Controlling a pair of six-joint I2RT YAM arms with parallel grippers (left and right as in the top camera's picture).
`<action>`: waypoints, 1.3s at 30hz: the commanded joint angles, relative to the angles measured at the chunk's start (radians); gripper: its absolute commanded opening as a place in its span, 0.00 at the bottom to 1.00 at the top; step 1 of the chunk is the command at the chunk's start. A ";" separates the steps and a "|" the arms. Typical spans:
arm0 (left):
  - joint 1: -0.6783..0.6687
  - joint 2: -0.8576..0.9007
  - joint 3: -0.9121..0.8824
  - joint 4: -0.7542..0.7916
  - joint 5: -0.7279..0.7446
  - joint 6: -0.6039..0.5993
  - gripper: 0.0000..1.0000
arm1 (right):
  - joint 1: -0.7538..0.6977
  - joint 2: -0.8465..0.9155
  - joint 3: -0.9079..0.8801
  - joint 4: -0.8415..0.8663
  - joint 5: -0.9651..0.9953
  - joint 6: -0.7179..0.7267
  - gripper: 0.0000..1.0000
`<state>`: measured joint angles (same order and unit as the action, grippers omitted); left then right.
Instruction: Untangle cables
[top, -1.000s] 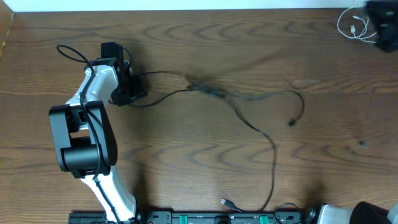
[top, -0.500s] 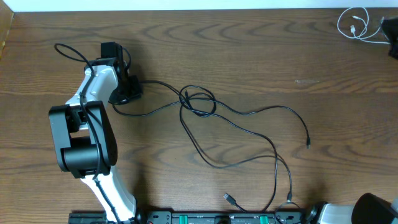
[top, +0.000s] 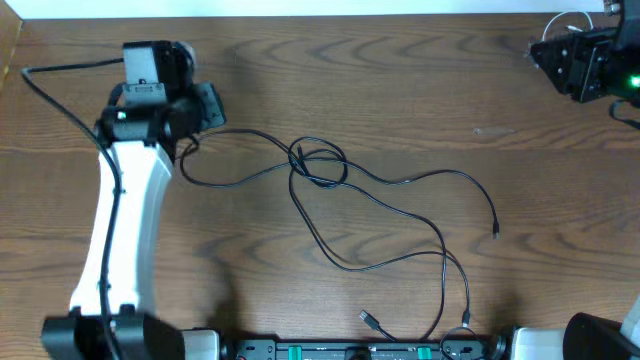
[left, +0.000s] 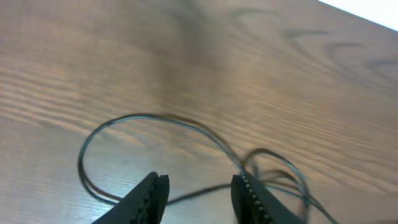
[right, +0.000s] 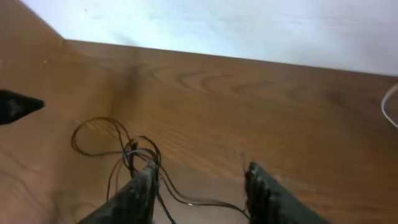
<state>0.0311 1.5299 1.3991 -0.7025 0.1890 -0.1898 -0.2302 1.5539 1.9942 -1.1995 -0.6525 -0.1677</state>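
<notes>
Both pairs of jaws are seen spread, nothing pinched. The left gripper (left: 198, 186) hangs over a slack loop at the left; the right gripper (right: 199, 183) is held at the far right corner. Black cables (top: 318, 165) are sprawled mid-table, knotted in the middle. A white cord (top: 562, 20) is partly hidden far right. The cables are judged light, limp and thin. A free run beside the knot is best taken, not the plugs. The wooden table (top: 420, 60) looks smooth. A pale wall (right: 249, 25) is seen beyond.

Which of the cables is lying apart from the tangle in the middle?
The thin white cord, looped at the far right corner of the wooden table near the right gripper. The thin black cords cross in a knot mid-table.
</notes>
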 joint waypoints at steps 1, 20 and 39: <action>-0.093 0.004 0.004 -0.038 0.014 -0.055 0.41 | 0.005 0.014 0.006 -0.023 0.054 -0.013 0.45; -0.260 0.388 -0.025 0.053 0.005 -0.253 0.42 | 0.027 0.111 0.006 -0.105 0.063 -0.013 0.50; -0.260 0.541 -0.026 0.154 -0.025 -0.310 0.43 | 0.032 0.135 0.006 -0.121 0.064 -0.013 0.53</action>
<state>-0.2256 2.0510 1.3804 -0.5480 0.1814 -0.4946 -0.2054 1.6894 1.9942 -1.3151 -0.5865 -0.1699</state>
